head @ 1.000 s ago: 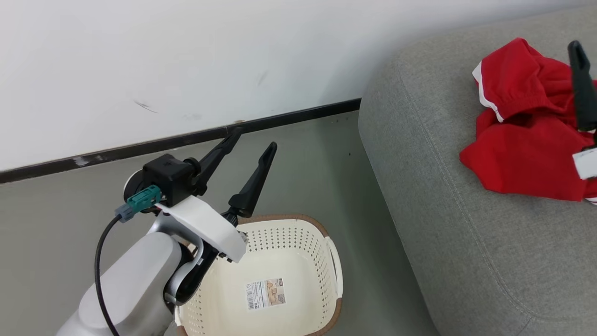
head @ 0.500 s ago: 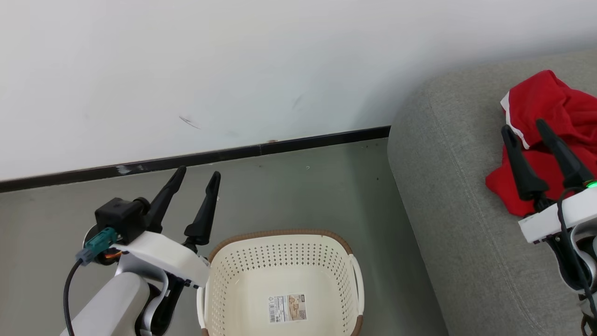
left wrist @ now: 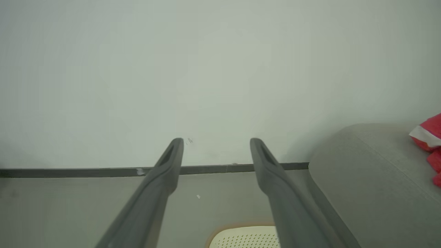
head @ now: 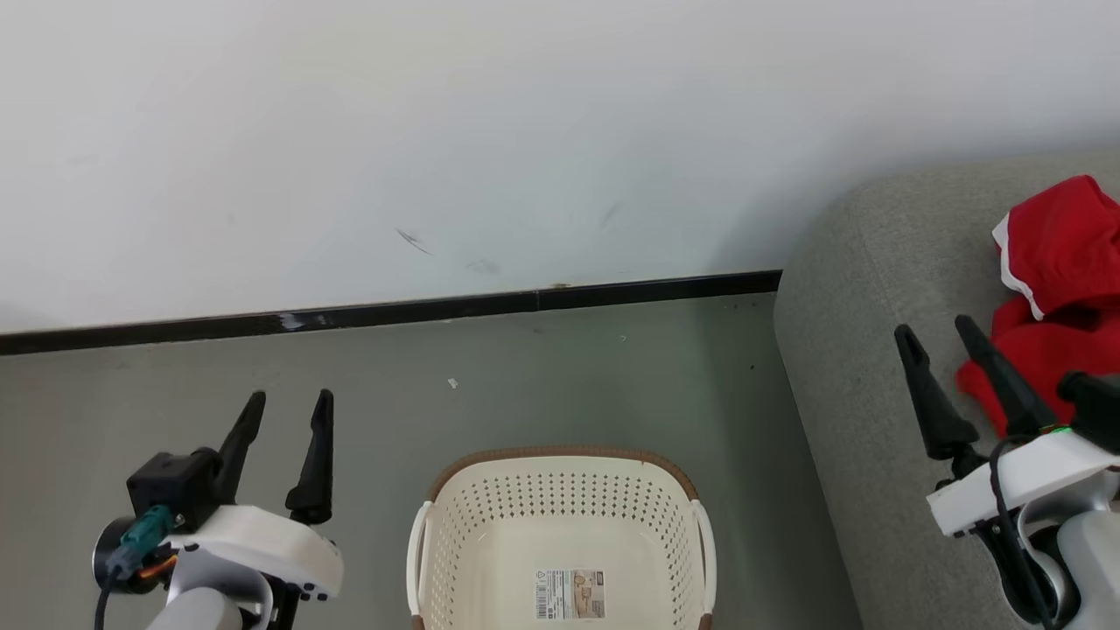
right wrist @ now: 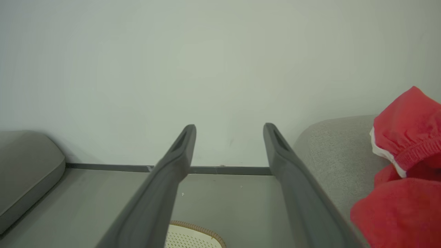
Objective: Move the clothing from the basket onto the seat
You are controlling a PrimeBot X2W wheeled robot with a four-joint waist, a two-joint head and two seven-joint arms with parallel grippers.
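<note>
Camera's swung since a second ago, but both arms have clearly backed off too. The left gripper was over the basket and now sits apart from it at lower left. The right gripper has come back off the clothing to lower right.

The clothing is a crumpled red heap with white trim, lying on the seat at the right edge of the head view, cut off by the frame. The basket stands on the floor at bottom centre, a label stuck to its bottom.

The right wrist view gets the gathered red band up close on the right, plus another grey cushion at far left. The left wrist view catches just a sliver of red at its right edge.

Both grippers point up the frame toward the wall, fingers spread wide with nothing between them. The right one's outer finger sits right at the heap's lower-left edge; can't tell if it touches.
</note>
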